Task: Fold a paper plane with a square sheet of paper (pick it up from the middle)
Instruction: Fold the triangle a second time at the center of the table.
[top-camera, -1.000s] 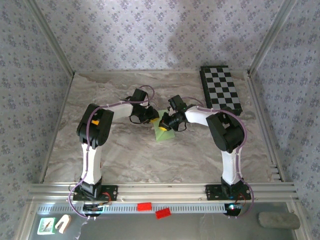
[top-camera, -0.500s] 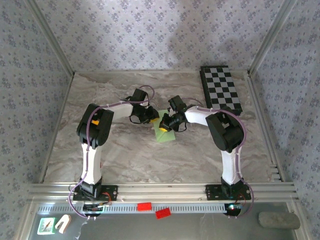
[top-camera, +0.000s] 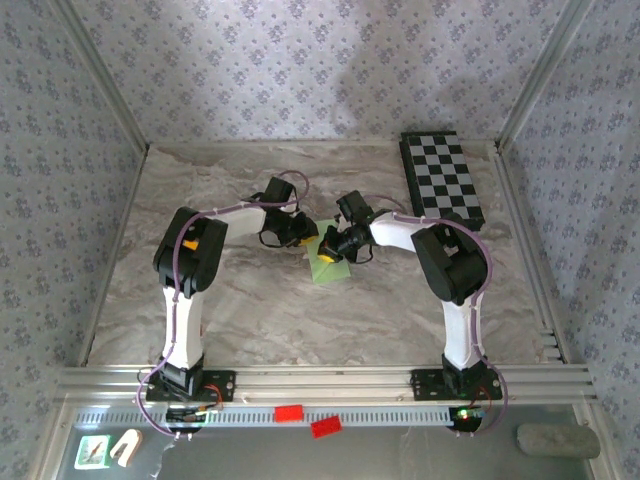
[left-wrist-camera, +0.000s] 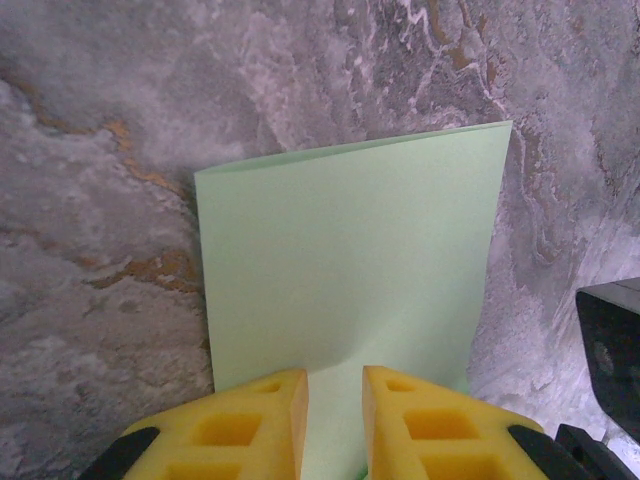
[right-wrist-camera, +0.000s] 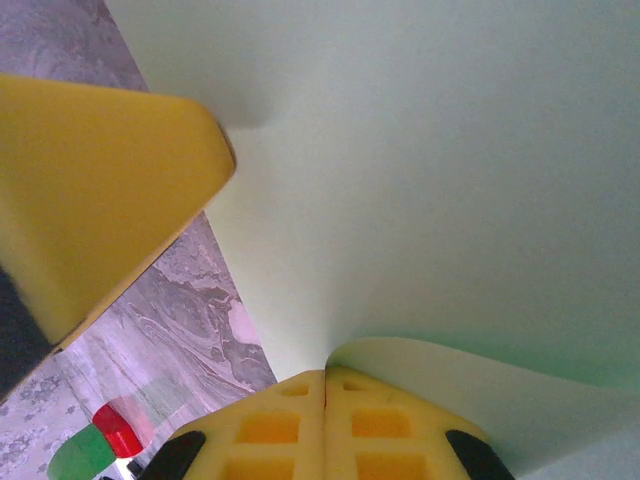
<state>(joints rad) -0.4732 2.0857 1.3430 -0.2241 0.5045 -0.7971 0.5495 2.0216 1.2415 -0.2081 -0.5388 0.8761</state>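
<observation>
Nothing has moved in the last second. The light-green square sheet of paper (top-camera: 328, 264) lies mid-frame on the marbled table (top-camera: 250, 300). The right tool (right-wrist-camera: 325, 380) clamps a lifted flap. The left tool (left-wrist-camera: 335, 385), narrowly parted, rests over its edge. The fold is likely paused mid-crease.

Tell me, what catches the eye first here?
A light-green paper lies mid-table. The right gripper, shut, pinches up one flap, while the left gripper sits at the paper's left edge, slightly open. A black-and-white checkered board lies at the table's far right.
</observation>
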